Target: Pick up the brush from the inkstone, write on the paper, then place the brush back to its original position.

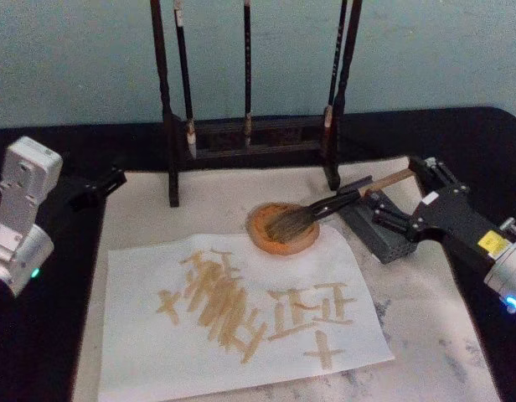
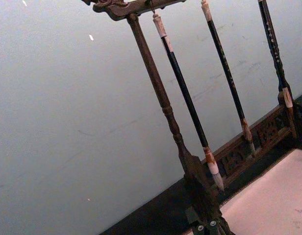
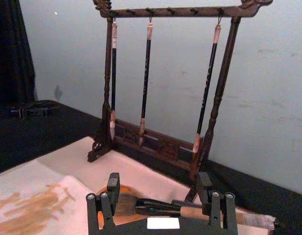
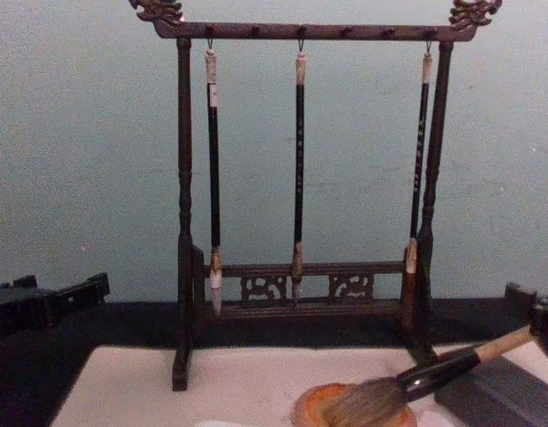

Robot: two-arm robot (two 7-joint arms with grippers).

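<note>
The brush [image 1: 337,203] lies w/ its bristle head in the inkstone [image 1: 281,228], a round orange-brown dish near table centre, and its handle runs up and to the right, resting across a grey block [image 1: 377,228] just right of the dish. In the chest view the brush [image 4: 434,369] slants the same way, bristles down in the dish [image 4: 345,405], tan handle end raised at right. The right gripper [image 1: 392,199] sits at the right side of the table, fingers spread wide near the handle, not clamped on it; the right wrist view shows both fingers well apart w/ the brush [image 3: 156,205] lying crosswise beyond their tips, and whether a pad touches the wood cannot be told. The paper [image 1: 241,322] lies flat on the near side of the dish, covered w/ tan brush strokes forming characters; its far edge is touching or just beside the dish. Under it is a larger pale mat [image 1: 425,318]. Behind the dish stands a dark wooden rack [image 4: 301,178] w/ three slim brushes hanging from its top bar. The left gripper [image 1: 103,186] is parked at the far left, off the mat, well apart from the paper; its fingers are open.
</note>
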